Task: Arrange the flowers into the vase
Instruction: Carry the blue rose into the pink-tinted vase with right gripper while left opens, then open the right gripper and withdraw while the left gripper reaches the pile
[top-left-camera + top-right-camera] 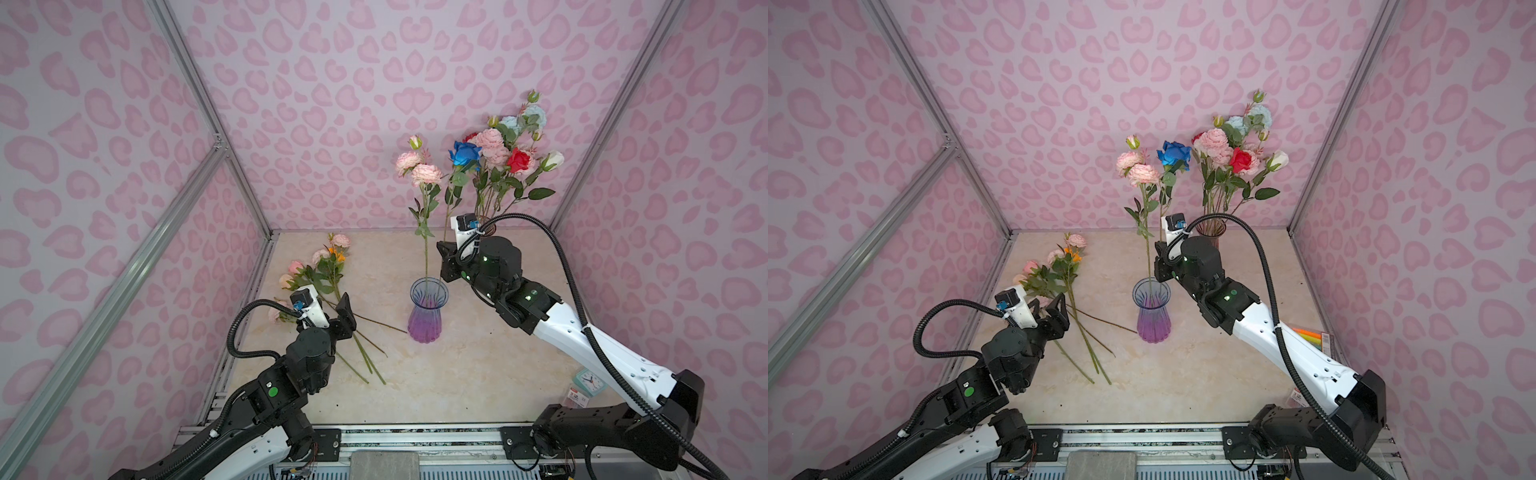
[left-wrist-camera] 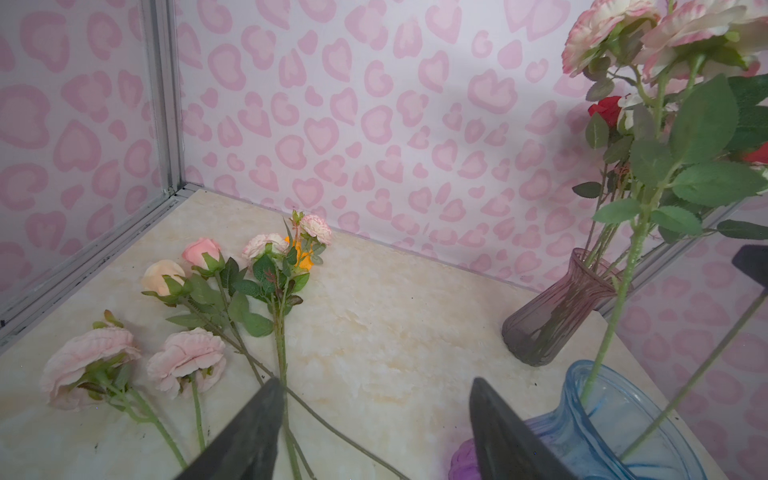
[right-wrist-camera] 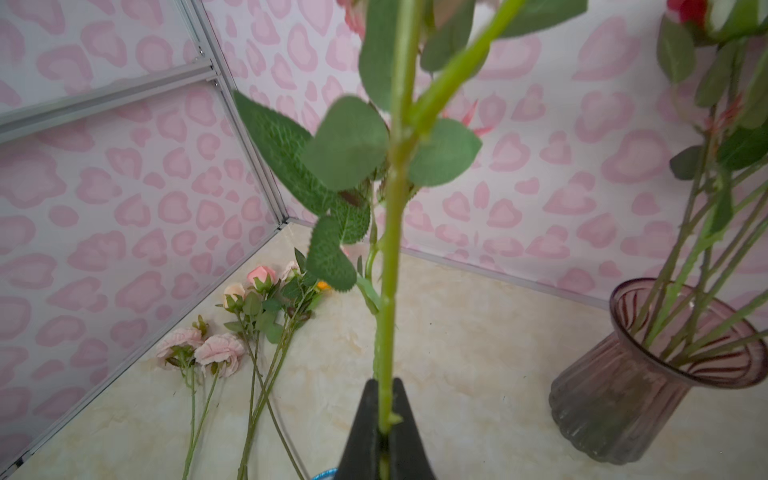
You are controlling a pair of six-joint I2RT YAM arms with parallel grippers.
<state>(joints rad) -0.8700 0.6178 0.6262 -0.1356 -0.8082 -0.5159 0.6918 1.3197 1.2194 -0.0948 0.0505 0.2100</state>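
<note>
**Station Status: Right Jaws Loaded, Left Jaws Free**

The right jaws are clamped on the smooth green plastic stem of the blue-headed artificial rose (image 3: 390,291). Directly below them stands the ribbed glass vase (image 1: 424,320), blue at the flared rim and purple at the base, with the stem's lower end inside its mouth. A pink ruffled peony spray (image 1: 419,168) stands in the same vase, just beside the held stem.

The left jaws stand apart over the crossed stems of the loose flowers (image 2: 272,274), pink, peach and orange, lying flat.

Behind the right jaws is a smoky mauve ribbed vase (image 3: 623,407) packed with stems.

The tabletop (image 1: 457,374) is cream and marble-patterned. The walls (image 1: 332,83) are matte pink heart-print.
</note>
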